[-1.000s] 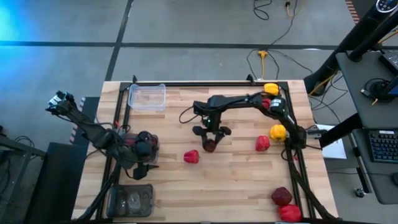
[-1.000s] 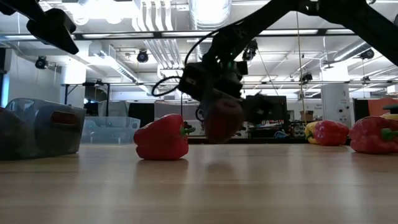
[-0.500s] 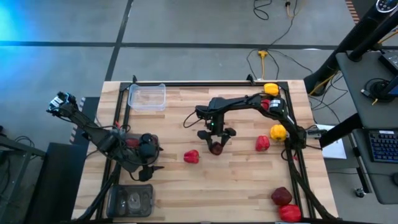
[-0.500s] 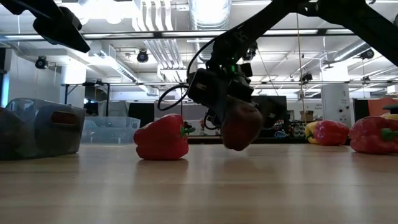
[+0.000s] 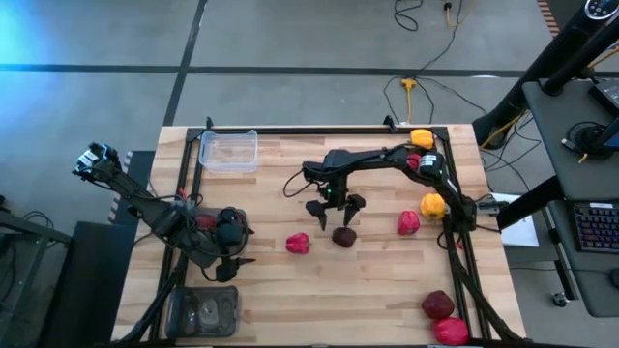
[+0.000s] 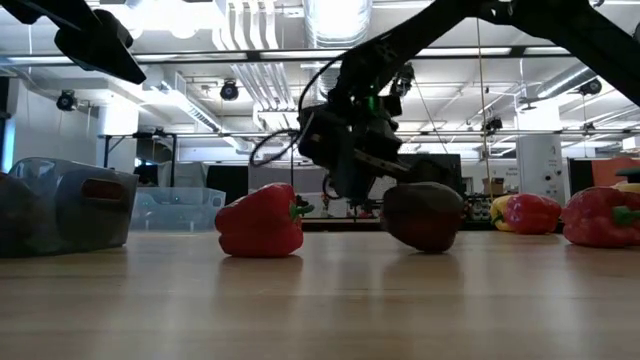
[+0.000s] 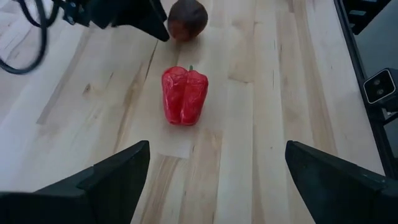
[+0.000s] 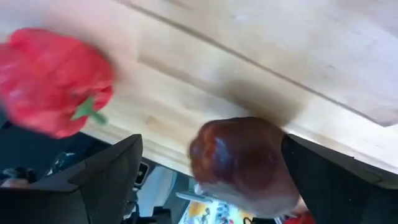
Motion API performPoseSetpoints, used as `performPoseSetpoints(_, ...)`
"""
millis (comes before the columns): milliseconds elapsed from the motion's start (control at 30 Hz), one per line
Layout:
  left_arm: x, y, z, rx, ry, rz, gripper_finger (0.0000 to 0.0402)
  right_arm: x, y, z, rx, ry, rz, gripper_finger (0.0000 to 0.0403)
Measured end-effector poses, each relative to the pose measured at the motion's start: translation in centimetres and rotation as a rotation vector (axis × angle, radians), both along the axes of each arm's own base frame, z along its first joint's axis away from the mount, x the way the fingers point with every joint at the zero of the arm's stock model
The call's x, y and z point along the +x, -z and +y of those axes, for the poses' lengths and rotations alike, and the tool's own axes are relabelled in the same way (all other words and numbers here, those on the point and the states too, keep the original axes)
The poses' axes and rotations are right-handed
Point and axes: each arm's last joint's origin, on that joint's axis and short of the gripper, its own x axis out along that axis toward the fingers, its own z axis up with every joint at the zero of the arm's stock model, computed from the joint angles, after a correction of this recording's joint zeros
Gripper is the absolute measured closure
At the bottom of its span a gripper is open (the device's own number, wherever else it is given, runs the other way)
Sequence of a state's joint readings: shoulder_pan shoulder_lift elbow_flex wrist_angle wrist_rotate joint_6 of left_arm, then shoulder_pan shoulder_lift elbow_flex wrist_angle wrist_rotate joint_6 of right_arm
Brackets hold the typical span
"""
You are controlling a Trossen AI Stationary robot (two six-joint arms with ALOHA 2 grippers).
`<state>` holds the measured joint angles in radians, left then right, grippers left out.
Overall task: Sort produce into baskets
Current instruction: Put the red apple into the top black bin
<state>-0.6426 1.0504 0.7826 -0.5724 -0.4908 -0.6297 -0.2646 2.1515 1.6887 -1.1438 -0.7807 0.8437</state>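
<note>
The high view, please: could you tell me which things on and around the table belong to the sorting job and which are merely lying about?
Part of the job:
- dark maroon pepper, on the table under the open right pincer
- red pepper
- yellow peppers
- clear tub
- dark grey tub

Lying about:
- yellow cable on the floor
- keyboard on the side desk

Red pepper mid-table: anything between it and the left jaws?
Nothing visible. In the left wrist view the red pepper lies on bare table ahead of the open left gripper; the maroon pepper sits beyond it.
</note>
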Motion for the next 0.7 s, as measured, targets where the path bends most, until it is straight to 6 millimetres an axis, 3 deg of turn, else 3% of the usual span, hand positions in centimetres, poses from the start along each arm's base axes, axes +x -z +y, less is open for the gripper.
performPoseSetpoints(133,0.0,0.0,0.0,0.006,-0.013,-0.007,0.0045,0.1,-2.8,0.0,-0.095,-0.034,-0.044,0.0027)
performPoseSetpoints(267,0.1,-0.2,0.0,0.024,-0.044,-0.050,0.0045,-0.9,-7.0,1.3,-0.277,-0.102,-0.072,0.0026)
performPoseSetpoints(500,2.2,-0.2,0.6,0.048,-0.069,-0.108,0.0045,-4.3,-15.9,7.8,-0.607,-0.040,-0.177,0.0026)
performPoseSetpoints(700,6.6,0.8,1.9,0.042,-0.145,-0.198,0.0045,-8.6,-21.4,13.4,-0.844,0.111,-0.302,0.0026)
